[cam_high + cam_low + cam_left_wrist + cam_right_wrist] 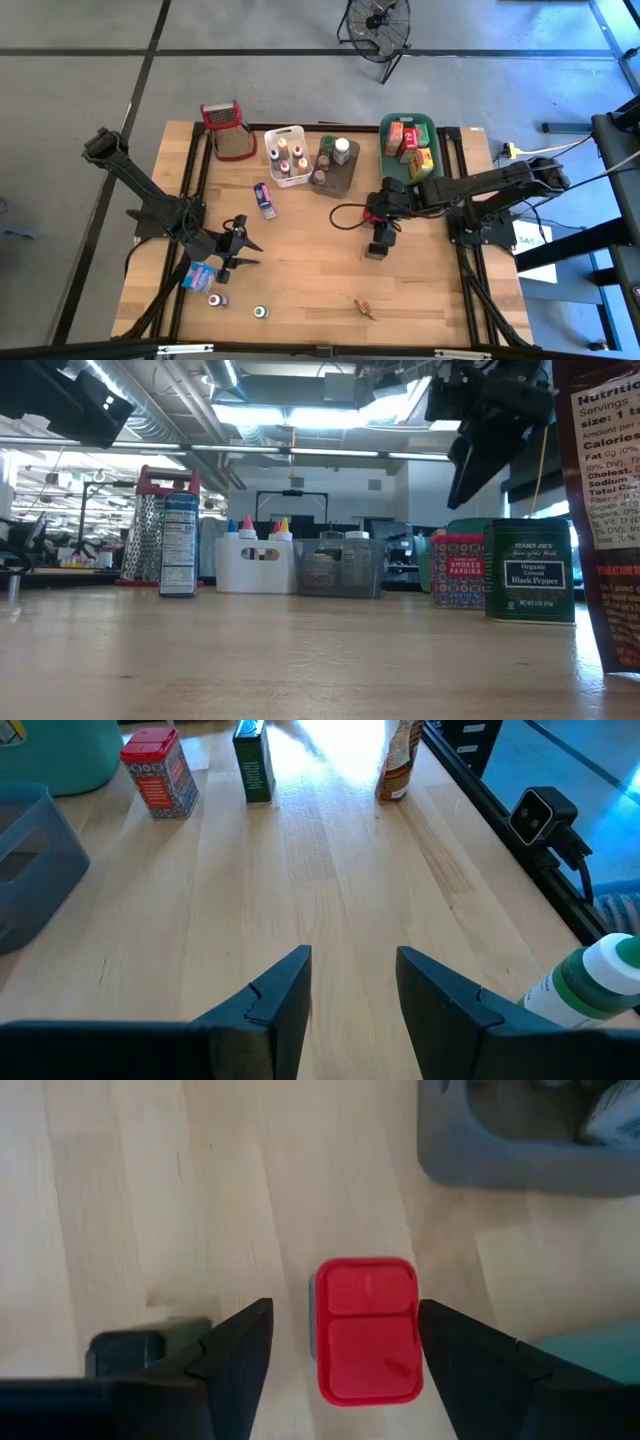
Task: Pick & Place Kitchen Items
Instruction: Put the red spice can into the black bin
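Right wrist view: we had the right gripper point(340, 1355) hanging directly over the red paprika tin point(367, 1331), jaws apart and straddling it. The tin stood mid-table near the grey tray point(520, 1150), far nearer this arm. Our left gripper point(236, 247) waited, jaws parted, empty.

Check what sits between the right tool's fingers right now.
Right wrist view: a red-lidded tin stands between the right tool's open fingers, gaps either side, on bare wood.
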`<state>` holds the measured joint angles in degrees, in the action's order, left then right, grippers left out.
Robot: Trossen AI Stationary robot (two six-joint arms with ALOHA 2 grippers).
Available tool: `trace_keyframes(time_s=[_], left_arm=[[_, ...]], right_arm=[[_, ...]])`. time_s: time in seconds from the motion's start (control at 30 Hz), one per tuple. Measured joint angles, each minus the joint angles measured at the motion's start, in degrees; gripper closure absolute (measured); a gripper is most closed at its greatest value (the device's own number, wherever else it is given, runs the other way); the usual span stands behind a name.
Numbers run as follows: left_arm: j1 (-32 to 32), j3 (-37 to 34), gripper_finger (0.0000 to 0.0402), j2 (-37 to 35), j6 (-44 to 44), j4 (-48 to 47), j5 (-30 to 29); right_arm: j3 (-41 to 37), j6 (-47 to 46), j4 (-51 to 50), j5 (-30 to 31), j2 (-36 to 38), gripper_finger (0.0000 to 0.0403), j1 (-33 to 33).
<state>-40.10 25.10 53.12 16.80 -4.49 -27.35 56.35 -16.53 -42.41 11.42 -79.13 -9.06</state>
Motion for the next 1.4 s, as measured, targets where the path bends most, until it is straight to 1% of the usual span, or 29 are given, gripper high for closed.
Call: trace_keyframes(time_s=[0.17,0.37,0.6,0.8,0.9,1.03,1.13,1.27,1.4], left_arm=[[0.01,0.00,0.0258,0.01,0.00,-0.02,-0.02],[0.01,0.00,0.0258,0.02,0.00,-0.01,0.00],[0.02,0.00,0.0258,0.00,0.00,-0.02,0.00],[0.01,0.00,0.0258,0.01,0.00,-0.02,-0.02],[0.02,0.00,0.0258,0.00,0.00,-0.02,0.00],[0.01,0.00,0.0258,0.01,0.00,-0.02,-0.01],[0.02,0.00,0.0258,0.01,0.00,-0.02,0.00],[0.00,0.00,0.0258,0.00,0.00,0.00,0.00],[0.00,0.00,0.0258,0.01,0.00,0.00,-0.01]], right_arm=[[-0.60,0.04,0.38,-0.11,-0.04,0.0150,-0.02],[-1.35,0.91,0.36,-0.05,-2.31,0.0150,0.02],[-1.78,1.15,-0.03,3.52,-5.24,0.0150,0.11],[-1.76,1.55,-0.09,3.49,-6.75,0.0150,1.49],[-1.74,1.59,-0.11,2.18,-7.89,0.0150,2.47],[-1.74,2.43,0.21,-2.10,-10.15,0.0150,4.11],[-1.74,2.89,0.33,-4.00,-12.14,0.0150,5.02],[-1.74,3.51,0.93,-4.75,-14.05,0.0151,5.62],[-1.74,3.48,1.87,-4.84,-14.25,0.0153,6.17]])
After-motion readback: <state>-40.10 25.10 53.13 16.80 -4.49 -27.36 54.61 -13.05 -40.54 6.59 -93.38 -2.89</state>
